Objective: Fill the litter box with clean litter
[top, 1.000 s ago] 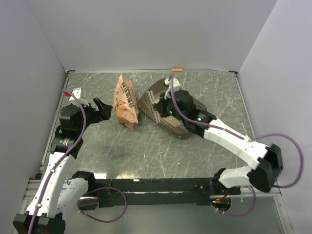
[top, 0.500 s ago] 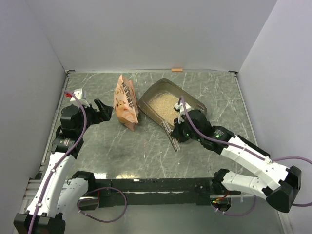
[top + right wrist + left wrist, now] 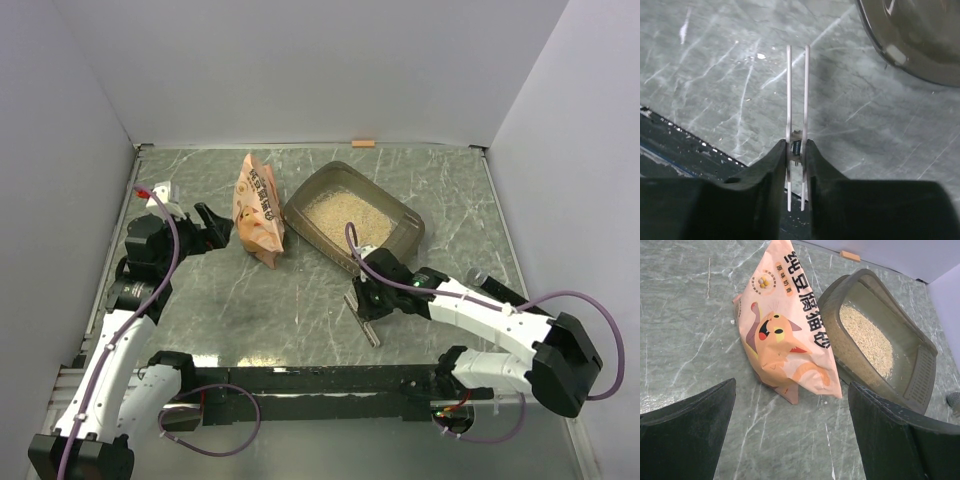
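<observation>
PROGRESS late, judged | box right of centre, litter thinly over its floor | bag lying just left of box, top-up possibly due | left gripper fingers spread, empty | right gripper pinching thin spring clip in front of box

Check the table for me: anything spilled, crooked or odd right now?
No big spill. The litter box sits diagonally, and the clean litter covers only the part nearer the orange bag, which lies slumped beside it; the other end is bare.
</observation>
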Tool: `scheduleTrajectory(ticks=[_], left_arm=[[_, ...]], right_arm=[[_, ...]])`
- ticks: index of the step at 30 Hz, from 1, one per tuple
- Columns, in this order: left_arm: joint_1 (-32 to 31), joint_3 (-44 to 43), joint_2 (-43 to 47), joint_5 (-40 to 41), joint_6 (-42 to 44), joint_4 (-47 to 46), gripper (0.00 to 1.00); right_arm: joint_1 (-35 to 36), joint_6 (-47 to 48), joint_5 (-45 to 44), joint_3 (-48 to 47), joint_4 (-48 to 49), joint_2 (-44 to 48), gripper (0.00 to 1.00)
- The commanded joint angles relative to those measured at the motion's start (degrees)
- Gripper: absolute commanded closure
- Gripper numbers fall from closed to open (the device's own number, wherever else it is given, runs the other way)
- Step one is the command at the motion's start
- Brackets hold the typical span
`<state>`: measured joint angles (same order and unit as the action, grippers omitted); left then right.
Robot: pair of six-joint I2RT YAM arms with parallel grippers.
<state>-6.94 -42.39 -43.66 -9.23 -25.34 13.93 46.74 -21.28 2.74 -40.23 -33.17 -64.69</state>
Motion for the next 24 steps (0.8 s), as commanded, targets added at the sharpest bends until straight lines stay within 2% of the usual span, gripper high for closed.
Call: scheduleTrajectory(ticks=[1,10,16,24], left_arm=[[0.26,0.03,-0.29,-1.23,-0.85,-2.77,0.03],[0.26,0.03,-0.29,-1.75,-0.94,-2.86,0.03],[0.26,0.03,-0.37,-2.45,-1.11,-3.12,0.03],[0.26,0.12,-0.11,-2.37,-1.20,-3.04,0.03]], right_arm=[[0.37,-2.80,-1.86,-0.03,3.02,-1.93,0.64],[0.37,-4.12,-4.41,-0.64,2.85,-4.57,0.41],[0.46,-3.95,-5.91,-6.34,0.92,-3.43,0.37],[0.46,-0.53,-5.82,-25.23,1.00,-10.89,0.35]])
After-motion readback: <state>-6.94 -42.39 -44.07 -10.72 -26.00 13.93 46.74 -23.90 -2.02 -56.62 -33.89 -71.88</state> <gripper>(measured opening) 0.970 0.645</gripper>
